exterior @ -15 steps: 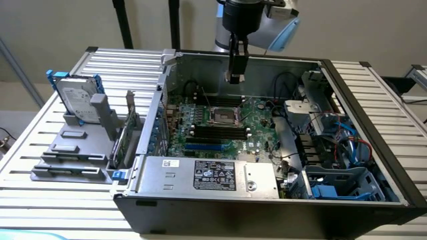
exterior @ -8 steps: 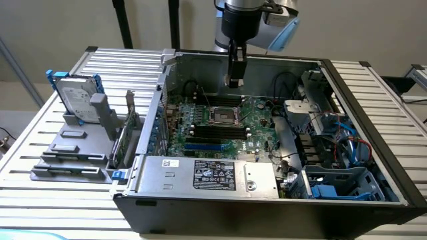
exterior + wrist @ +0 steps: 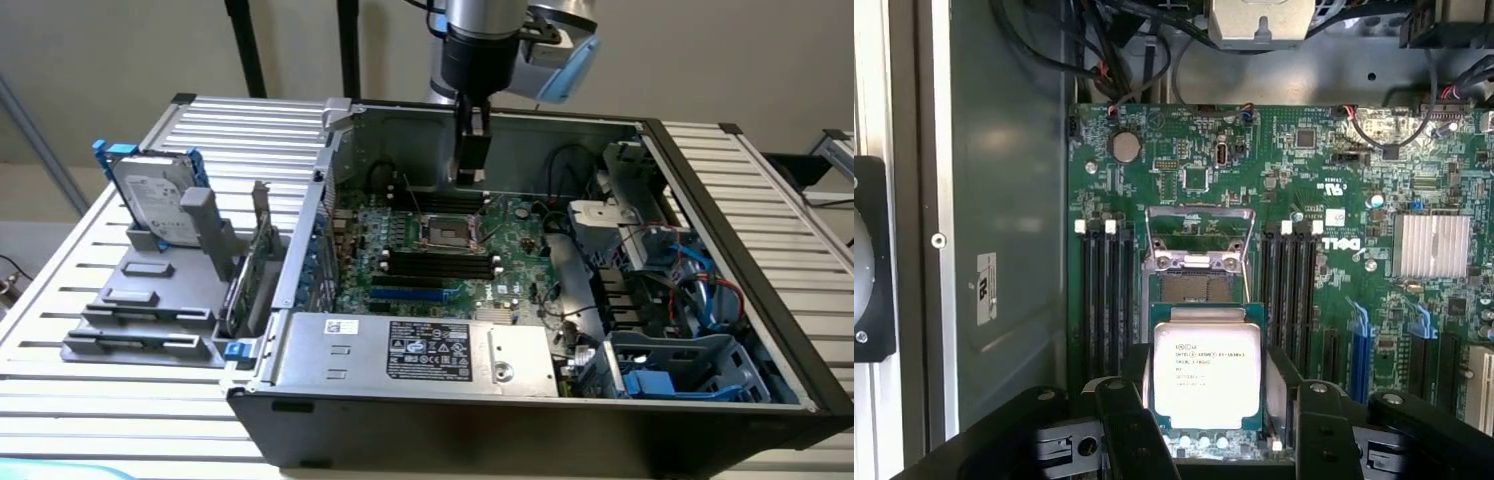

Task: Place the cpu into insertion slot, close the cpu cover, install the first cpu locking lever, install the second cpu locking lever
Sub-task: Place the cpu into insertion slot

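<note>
Wrist view: cpu (image 3: pixel 1206 372), a flat square with a matte silvery lid, small dark print and a thin green edge, is clamped between the two black fingers (image 3: pixel 1126 415) of the gripper (image 3: pixel 1209 410). It is held clear of the slot (image 3: pixel 1189 290), a dark square with a bright metal rim. Beyond the slot the cover (image 3: pixel 1199 232), a thin shiny frame with a cut-out centre, stands swung open. Long black memory slots (image 3: pixel 1106 290) flank the slot on the green board (image 3: pixel 1184 150).

Exterior view: gripper (image 3: pixel 470 175) hangs over the slot (image 3: pixel 451 232) inside the open case (image 3: pixel 534 430). A grey labelled box (image 3: pixel 427 350) lies nearer the camera, and the case rests on a ribbed metal table (image 3: pixel 240 130). The cpu is too small to make out here.
</note>
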You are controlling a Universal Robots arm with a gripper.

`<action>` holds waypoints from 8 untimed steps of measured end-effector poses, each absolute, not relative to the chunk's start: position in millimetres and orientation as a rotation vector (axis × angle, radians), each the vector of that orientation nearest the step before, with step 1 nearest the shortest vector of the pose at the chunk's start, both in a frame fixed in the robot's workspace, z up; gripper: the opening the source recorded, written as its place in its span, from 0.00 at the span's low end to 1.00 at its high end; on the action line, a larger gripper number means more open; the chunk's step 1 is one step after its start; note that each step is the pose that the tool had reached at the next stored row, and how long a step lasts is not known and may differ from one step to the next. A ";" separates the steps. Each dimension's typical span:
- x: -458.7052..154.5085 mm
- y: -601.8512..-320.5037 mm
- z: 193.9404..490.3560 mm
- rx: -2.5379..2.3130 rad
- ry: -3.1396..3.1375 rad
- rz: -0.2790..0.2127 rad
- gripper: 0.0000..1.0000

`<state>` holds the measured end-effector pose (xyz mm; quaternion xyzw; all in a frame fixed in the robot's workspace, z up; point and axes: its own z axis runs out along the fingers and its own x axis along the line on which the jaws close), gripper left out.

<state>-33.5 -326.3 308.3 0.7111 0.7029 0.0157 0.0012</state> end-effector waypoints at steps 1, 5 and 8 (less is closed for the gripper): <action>-33.7 -326.3 306.5 2.232 2.207 0.049 0.54; -34.4 -326.3 297.4 2.232 2.207 0.049 0.54; -34.7 -326.3 291.9 2.232 2.207 0.049 0.54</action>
